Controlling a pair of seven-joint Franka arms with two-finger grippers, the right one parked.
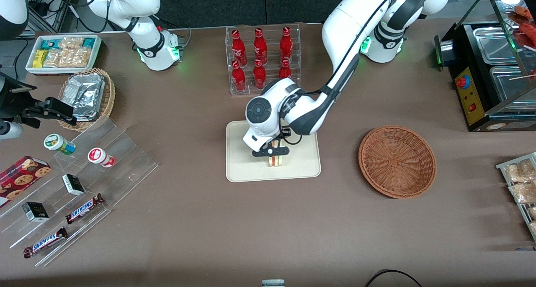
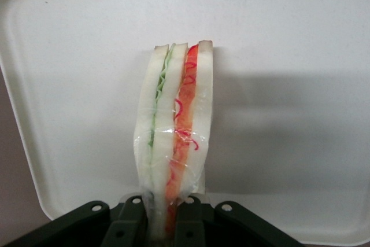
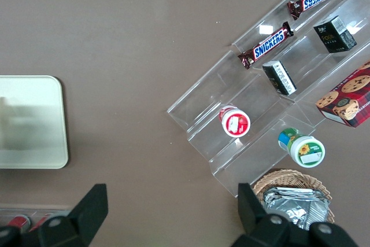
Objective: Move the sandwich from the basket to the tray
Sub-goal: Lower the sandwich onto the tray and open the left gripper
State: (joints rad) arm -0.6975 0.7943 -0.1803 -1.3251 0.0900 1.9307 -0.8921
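Status: my claw (image 1: 272, 151) is closed on the sandwich (image 1: 277, 158) and holds it over the tray (image 1: 243, 170). The basket (image 1: 397, 161) sits empty toward my arm's end of the bench. Remaining, by my estimate: release and retract. The wrist view shows the sandwich (image 2: 176, 125) pinched at one end; whether it touches the tray (image 2: 289, 56) I cannot tell

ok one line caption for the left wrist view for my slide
Hand shut on the wrapped sandwich, held over the tray.
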